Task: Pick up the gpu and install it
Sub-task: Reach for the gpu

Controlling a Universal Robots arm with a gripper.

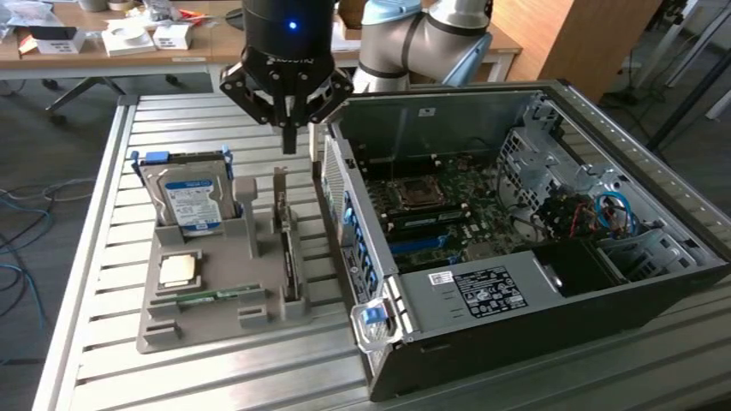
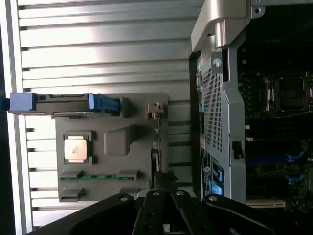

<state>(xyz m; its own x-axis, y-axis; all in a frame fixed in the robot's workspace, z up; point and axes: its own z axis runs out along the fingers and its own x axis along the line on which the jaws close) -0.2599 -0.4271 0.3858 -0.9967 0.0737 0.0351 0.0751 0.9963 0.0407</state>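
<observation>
**Current state.** The gripper [image 1: 289,145] hangs over the slatted metal table [image 1: 103,360], above the far end of the grey holder [image 1: 257,282]. Its jaws are fully closed, fingertips pressed together, with nothing between them.

**Location of the part.** The gpu [image 1: 286,248] stands on edge in a slot along the holder edge that faces the open computer case [image 1: 537,351]. In the wrist view it appears edge-on as a thin line [image 2: 157,147], with the metal bracket at one end. The gripper is apart from the card and touches nothing. The gpu has not been lifted, and nothing has been installed.

**Neighbouring parts.** The hard drive [image 1: 188,201] stands in its blue caddy at the holder's far corner on the exterior view's left. The processor [image 1: 177,270] lies flat and the memory stick [image 1: 217,294] stands on edge nearer the front edge. All three are well apart from the gpu slot.

**Step in hand: approach for the grasp (judgement).**
1. Closed jaws cannot straddle the card. Open them before they descend onto it.
2. Align the fingers across the card's thin axis, one on each face, centred on the line seen in the wrist view.
3. Avoid the fan face where possible and grip on board or cooler body.
4. Descend vertically. The case's rear wall stands just beside the slot, so sideways drift risks contact.
5. Close firmly but not hard, then lift straight out of the slot so the edge connector does not bind.
</observation>
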